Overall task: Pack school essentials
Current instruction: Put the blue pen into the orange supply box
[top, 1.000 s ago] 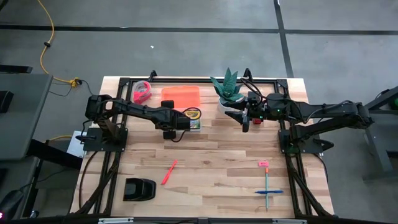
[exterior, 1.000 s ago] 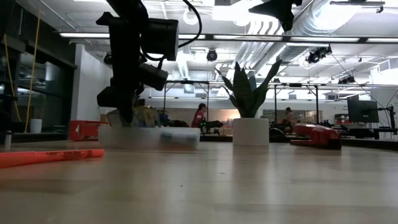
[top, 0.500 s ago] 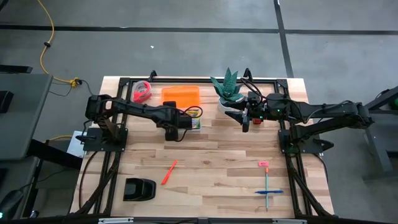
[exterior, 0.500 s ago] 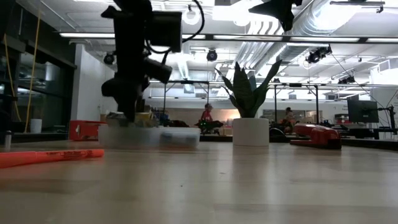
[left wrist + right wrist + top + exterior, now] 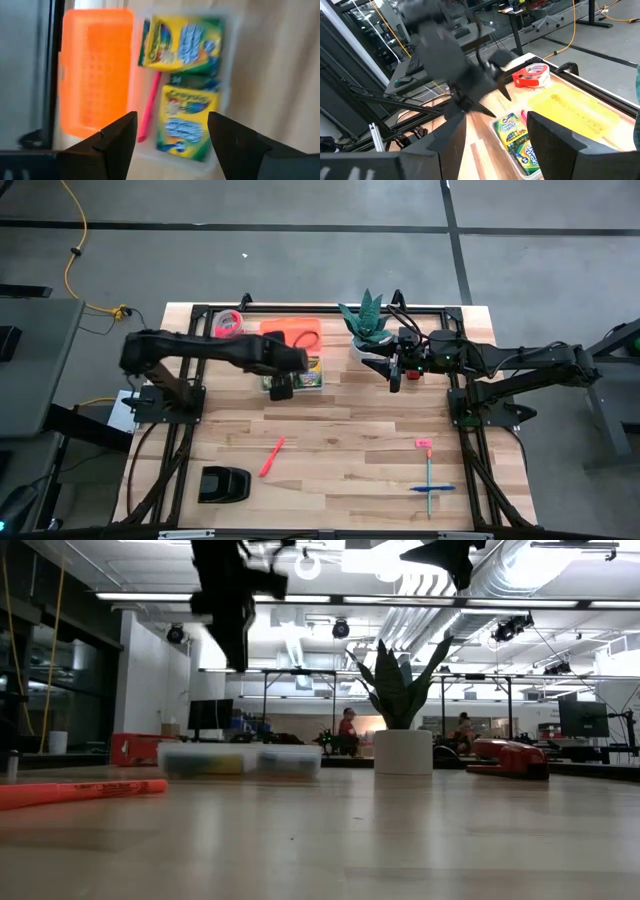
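Observation:
Two yellow-and-green crayon boxes [image 5: 182, 40] [image 5: 187, 122] lie flat in a clear box [image 5: 300, 375], with an orange-red stick [image 5: 150, 105] beside them. My left gripper [image 5: 170, 145] [image 5: 280, 387] hangs open above this box, pointing down, with nothing between its fingers. A second orange-red stick [image 5: 272, 457] lies on the table nearer the front. The pink eraser [image 5: 424, 443], teal pencil [image 5: 429, 480] and blue pen [image 5: 432, 489] lie at the front right. My right gripper [image 5: 393, 373] [image 5: 495, 150] waits open by the plant, high over the table.
The orange lid [image 5: 292, 332] lies just beyond the clear box. A red tape roll [image 5: 227, 324] sits at the far left and a potted plant [image 5: 368, 322] at the far middle. A squat black object [image 5: 224, 483] is at the front left.
My left gripper has let go of a crayon box and risen up and sideways out of the clear box, tipping steeper. The crayon box, which stood tilted at the fingers, now lies flat in the clear box beside the other one.

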`<state>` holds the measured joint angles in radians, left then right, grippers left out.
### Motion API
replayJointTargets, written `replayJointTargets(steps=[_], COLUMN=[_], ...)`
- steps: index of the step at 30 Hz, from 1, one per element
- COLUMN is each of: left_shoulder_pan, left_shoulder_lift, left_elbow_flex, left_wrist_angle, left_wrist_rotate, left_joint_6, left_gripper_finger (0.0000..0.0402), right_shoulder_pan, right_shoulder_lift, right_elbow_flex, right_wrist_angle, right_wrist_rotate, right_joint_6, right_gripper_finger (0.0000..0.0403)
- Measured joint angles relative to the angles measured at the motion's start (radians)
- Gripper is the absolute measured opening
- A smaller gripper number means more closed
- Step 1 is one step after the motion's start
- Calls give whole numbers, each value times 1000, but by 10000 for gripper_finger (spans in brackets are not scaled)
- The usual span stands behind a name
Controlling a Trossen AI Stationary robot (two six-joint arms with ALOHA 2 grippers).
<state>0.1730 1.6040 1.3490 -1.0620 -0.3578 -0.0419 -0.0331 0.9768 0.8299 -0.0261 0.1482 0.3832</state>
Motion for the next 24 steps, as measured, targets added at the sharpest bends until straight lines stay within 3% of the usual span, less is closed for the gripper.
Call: replayJointTargets(steps=[5, 9, 14, 17, 20, 24], left_shoulder_pan=[1, -22, -65, -89, -106, -108], left_shoulder_lift=[-213, -437, -698, -819, -911, -990], left_elbow_flex=[-12, -116, -347, -493, -610, -702], left_wrist_angle=[126, 455, 925, 1127, 1243, 1267], left_wrist_rotate=[185, 301, 312, 313, 319, 299], left_joint_6=[-85, -98, -140, -150, -162, -219], left_gripper_finger=[231, 231, 231, 231, 231, 231], right_shoulder_pan=[0, 0, 1, 1, 1, 1], right_shoulder_lift=[0, 0, 0, 0, 0, 0], right_elbow_flex=[0, 0, 0, 0, 0, 0], right_wrist_angle=[0, 0, 0, 0, 0, 0], right_wrist_rotate=[0, 0, -3, -3, -3, -3], right_joint_6=[0, 0, 1, 0, 0, 0], right_gripper_finger=[201, 201, 201, 201, 201, 201])
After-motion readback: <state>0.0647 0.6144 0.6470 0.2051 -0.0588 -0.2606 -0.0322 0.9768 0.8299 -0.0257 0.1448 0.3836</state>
